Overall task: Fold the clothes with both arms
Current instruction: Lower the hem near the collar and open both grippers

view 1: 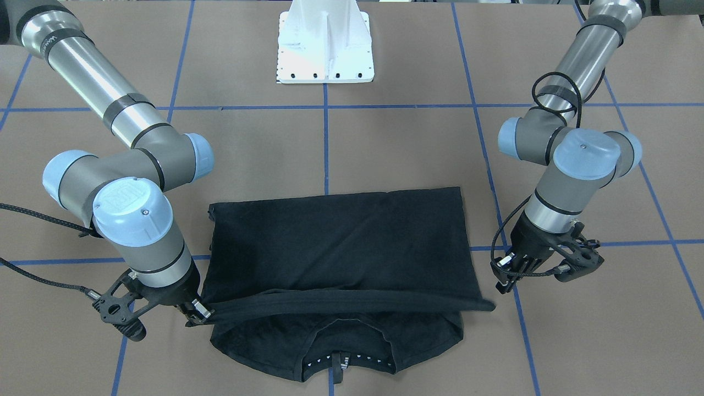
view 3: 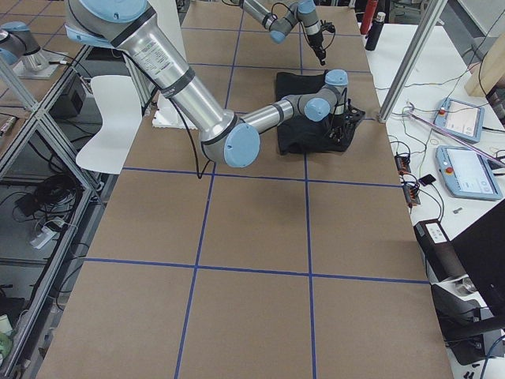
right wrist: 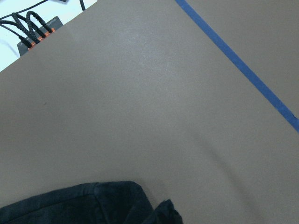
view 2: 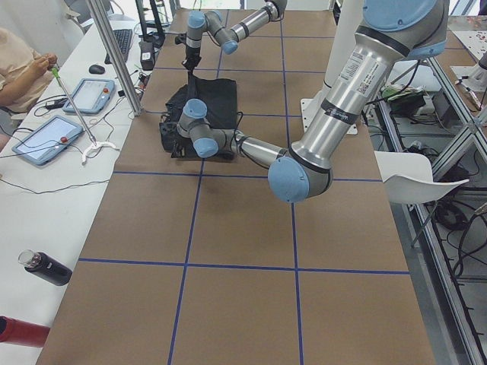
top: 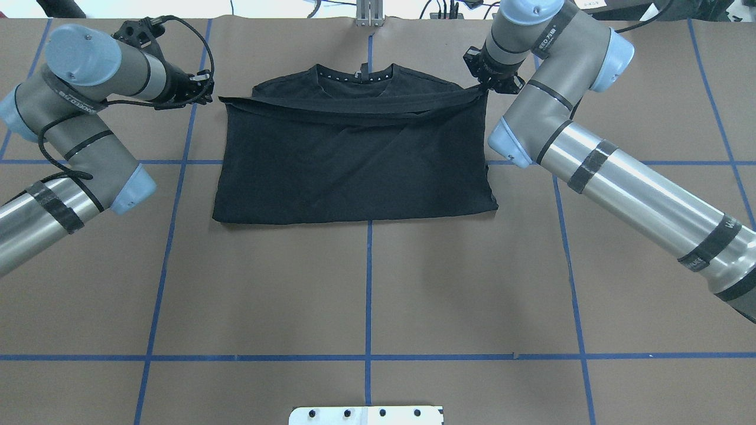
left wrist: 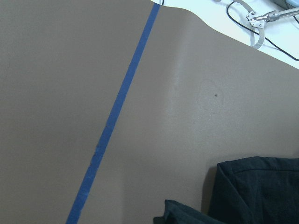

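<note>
Nearest the onlooker runs a white side table (view 2: 30, 205) carrying a black bottle (view 2: 47, 268), two touch-screen control pendants (view 2: 46, 141) and a keyboard (view 2: 122, 38). A person (view 2: 19, 65) sits at it, and an aluminium post (view 2: 114, 61) stands where it meets the work area.

Beyond lies the brown paper-covered surface (view 1: 396, 148), marked into squares by blue tape lines (view 1: 325, 143). A black T-shirt (view 1: 341, 247) lies flat on the half of the surface nearest the side table. It sits astride the centre tape line, with its collar (view 1: 344, 360) toward the onlooker. Its lower part is doubled over the chest, so the hem (view 1: 352, 301) runs as a band across the shirt just short of the collar.

The right end effector (view 1: 197, 314) is pinched onto one end of that hem and holds it slightly off the cloth below. From the front camera, the wrist of the right arm (view 1: 126, 181) sits beside the shirt's corner there. The other end of the hem lies free.

The left end effector (view 1: 501, 275) hangs just beside that side of the shirt, apart from it and gripping nothing. How wide its jaws stand cannot be told. The left arm (view 1: 572, 165) leans in over bare paper.

Farthest back stands the robot's white pedestal base (view 1: 325, 49).
</note>
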Robot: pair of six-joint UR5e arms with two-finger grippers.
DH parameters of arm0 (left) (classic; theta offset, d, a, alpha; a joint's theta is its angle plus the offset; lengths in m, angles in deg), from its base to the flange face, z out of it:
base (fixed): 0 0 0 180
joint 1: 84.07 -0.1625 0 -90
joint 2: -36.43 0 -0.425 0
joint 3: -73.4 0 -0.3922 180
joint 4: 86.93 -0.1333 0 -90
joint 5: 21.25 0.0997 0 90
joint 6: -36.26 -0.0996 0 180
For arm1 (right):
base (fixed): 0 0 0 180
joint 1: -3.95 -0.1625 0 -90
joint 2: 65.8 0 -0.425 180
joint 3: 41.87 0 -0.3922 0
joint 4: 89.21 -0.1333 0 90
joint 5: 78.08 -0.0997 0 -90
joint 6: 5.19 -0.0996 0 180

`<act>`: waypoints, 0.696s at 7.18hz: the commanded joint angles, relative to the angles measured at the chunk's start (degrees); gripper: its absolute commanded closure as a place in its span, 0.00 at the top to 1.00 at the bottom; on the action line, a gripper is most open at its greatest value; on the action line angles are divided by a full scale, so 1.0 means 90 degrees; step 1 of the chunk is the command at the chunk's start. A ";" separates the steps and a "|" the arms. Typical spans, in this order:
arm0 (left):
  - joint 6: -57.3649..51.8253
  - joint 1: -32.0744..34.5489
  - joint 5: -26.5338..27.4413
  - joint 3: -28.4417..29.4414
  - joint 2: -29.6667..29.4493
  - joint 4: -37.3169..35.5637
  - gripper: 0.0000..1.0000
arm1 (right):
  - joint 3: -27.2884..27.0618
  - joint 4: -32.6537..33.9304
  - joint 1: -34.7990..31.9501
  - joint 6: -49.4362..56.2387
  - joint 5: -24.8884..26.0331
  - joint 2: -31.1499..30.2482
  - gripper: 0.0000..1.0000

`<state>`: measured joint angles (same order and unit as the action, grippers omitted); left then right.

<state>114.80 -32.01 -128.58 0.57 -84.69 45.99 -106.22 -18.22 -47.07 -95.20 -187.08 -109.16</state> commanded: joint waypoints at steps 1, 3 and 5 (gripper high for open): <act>0.0014 0.0006 0.0001 0.0016 -0.0009 0.0084 0.36 | -0.0076 -0.0026 -0.0004 -0.0037 -0.0008 0.0032 0.78; 0.0014 0.0045 -0.0009 0.0006 -0.0009 0.0104 0.36 | -0.0329 -0.0046 -0.0014 -0.0251 -0.0018 -0.0016 0.99; 0.0004 0.0123 -0.0028 -0.0091 -0.0038 0.0104 0.37 | -0.1543 -0.0055 0.0228 -0.0999 -0.0018 -0.0812 0.99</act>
<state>114.87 -31.37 -128.73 0.26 -84.87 46.90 -113.26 -18.64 -46.54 -99.77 -187.23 -111.81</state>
